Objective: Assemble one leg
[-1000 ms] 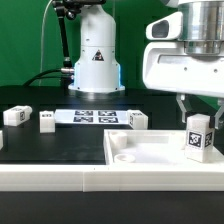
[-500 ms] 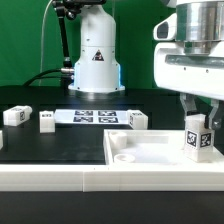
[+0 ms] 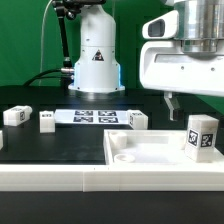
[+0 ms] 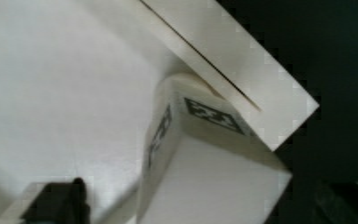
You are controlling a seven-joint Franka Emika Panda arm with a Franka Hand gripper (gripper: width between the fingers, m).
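A white leg (image 3: 200, 137) with a black-and-white tag stands upright on the right corner of the flat white tabletop piece (image 3: 140, 150). My gripper (image 3: 192, 108) is just above the leg with its jaws apart, and one dark finger (image 3: 170, 104) hangs to the exterior view's left of the leg's top. In the wrist view the leg (image 4: 211, 170) fills the space below the gripper (image 4: 194, 208), with one finger (image 4: 51, 200) well clear of its side. The tabletop (image 4: 69, 80) lies beneath it.
Three more tagged legs lie on the black table: two at the exterior view's left (image 3: 15, 116) (image 3: 46, 120) and one behind the tabletop (image 3: 137, 119). The marker board (image 3: 95, 117) lies in front of the robot base (image 3: 97, 60). A white rail (image 3: 60, 178) runs along the front.
My jaws have opened off the leg and the gripper has shifted a little. The leg now stands free on the tabletop corner.
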